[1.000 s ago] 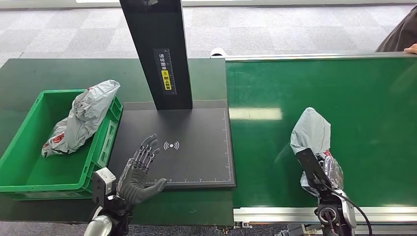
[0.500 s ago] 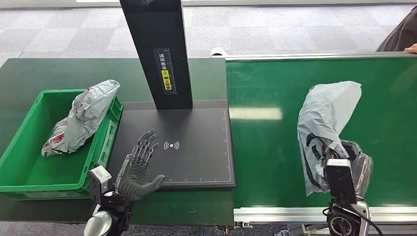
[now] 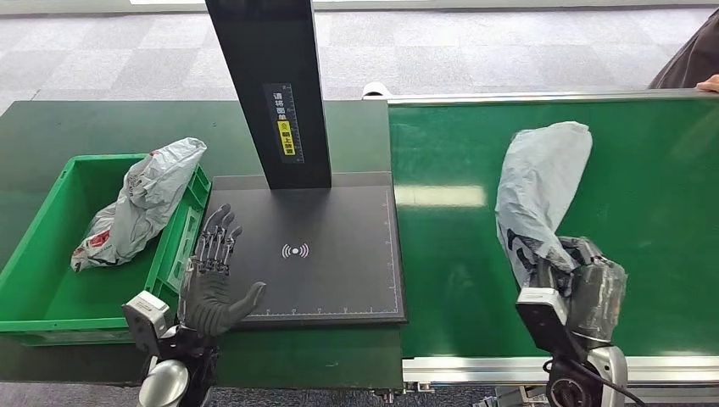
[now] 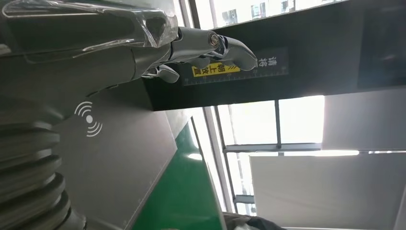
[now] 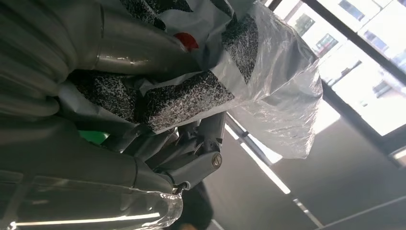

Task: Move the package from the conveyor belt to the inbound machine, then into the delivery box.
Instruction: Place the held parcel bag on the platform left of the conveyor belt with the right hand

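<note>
Now the right hand (image 3: 585,284) squeezes its fingers (image 5: 191,153) around a crinkly grey bag (image 3: 538,191) with black print; the left hand (image 3: 212,284) has spread fingers.

A dark green table (image 3: 51,127) carries everything on the left, grey carpet tiles (image 3: 475,51) cover the floor beyond its far edge, and a person's dark sleeve (image 3: 688,59) leans in past the far right corner.
</note>
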Robot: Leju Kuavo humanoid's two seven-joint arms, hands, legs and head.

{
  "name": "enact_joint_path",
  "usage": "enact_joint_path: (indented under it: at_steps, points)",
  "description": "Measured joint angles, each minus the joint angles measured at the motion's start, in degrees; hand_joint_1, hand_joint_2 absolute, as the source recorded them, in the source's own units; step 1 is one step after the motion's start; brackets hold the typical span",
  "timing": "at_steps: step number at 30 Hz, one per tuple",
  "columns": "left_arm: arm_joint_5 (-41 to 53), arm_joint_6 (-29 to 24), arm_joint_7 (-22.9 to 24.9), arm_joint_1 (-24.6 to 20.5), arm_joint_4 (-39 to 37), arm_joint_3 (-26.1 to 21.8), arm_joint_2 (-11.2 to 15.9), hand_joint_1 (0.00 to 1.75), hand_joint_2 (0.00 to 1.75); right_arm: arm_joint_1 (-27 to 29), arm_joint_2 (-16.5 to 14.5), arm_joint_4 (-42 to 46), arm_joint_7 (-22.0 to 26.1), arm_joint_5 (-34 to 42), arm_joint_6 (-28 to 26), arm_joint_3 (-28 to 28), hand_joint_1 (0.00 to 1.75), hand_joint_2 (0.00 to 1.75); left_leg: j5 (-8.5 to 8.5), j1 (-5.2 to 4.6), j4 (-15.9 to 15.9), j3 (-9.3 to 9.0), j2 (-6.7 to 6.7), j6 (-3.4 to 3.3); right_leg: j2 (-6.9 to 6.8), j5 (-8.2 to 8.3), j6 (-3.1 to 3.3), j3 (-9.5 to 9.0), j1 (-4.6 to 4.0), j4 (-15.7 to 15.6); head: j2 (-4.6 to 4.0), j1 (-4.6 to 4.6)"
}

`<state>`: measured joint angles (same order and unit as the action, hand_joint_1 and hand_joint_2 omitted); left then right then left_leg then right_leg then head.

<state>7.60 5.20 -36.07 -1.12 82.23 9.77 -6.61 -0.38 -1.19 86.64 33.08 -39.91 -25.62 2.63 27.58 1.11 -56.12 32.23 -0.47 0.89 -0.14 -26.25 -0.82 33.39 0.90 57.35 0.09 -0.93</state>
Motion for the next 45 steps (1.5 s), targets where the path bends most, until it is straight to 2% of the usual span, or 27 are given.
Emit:
enact_joint_path:
  at_steps: [5, 13, 21, 26, 34, 45]
  points:
    - [-1.1, -0.6, -0.8, 0.1, 0.9, 0.0, 0.2, 0.00, 1.75, -3.4, 0.3, -3.7, -3.2, -10.1, 0.3, -6.5, 1.75, 1.75, -0.01, 0.00, 0.0, 0.01, -0.01, 0.01, 0.00, 0.00, 0.00, 0.00, -0.01, 0.0, 0.00, -0.01]
    - [-1.7, -0.1, -1.0, -0.1, 0.1, 0.1, 0.6, 0.00, 1.75, -12.4, 2.6, -14.2, -7.1, -20.8, 1.3, -16.3, 1.75, 1.75, -0.01, 0.00, 0.0, 0.04, 0.04, 0.00, 0.04, 0.02, 0.00, 0.06, 0.00, 0.0, 0.00, 0.01]
    - [-2.2, 0.6, -1.0, -0.5, -0.7, 0.3, 0.7, 0.00, 1.75, -18.3, 4.2, -22.7, -8.3, -24.3, 1.8, -22.8, 1.75, 1.75, -0.02, 0.01, 0.0, 0.09, 0.06, 0.01, 0.07, 0.02, 0.00, 0.13, -0.01, 0.0, 0.00, 0.00]
    - [-2.6, 0.6, -0.9, -1.0, -1.2, 0.5, 0.8, 0.00, 1.75, -23.2, 4.5, -28.6, -8.9, -27.2, 4.4, -28.0, 1.75, 1.75, -0.02, 0.00, 0.0, 0.11, 0.11, 0.01, 0.11, 0.03, 0.00, 0.15, -0.01, 0.0, 0.00, 0.01]
    - [-1.3, 0.7, -0.3, -3.3, -3.3, 1.8, 0.9, 0.00, 1.75, -34.1, 1.9, -40.4, -6.4, -28.1, 9.1, -40.4, 1.75, 1.75, -0.05, 0.02, 0.0, 0.05, 0.14, 0.02, 0.14, 0.06, 0.02, 0.16, -0.03, 0.1, 0.00, -0.01]
    - [-2.1, 2.0, -0.8, -7.8, -8.2, 2.9, 0.8, 0.00, 1.75, -39.0, -2.1, -48.5, -2.3, -25.9, 11.8, -51.8, 1.75, 1.75, -0.04, 0.02, 0.0, 0.07, 0.15, 0.02, 0.15, 0.05, 0.02, 0.18, -0.03, 0.1, 0.00, 0.01]
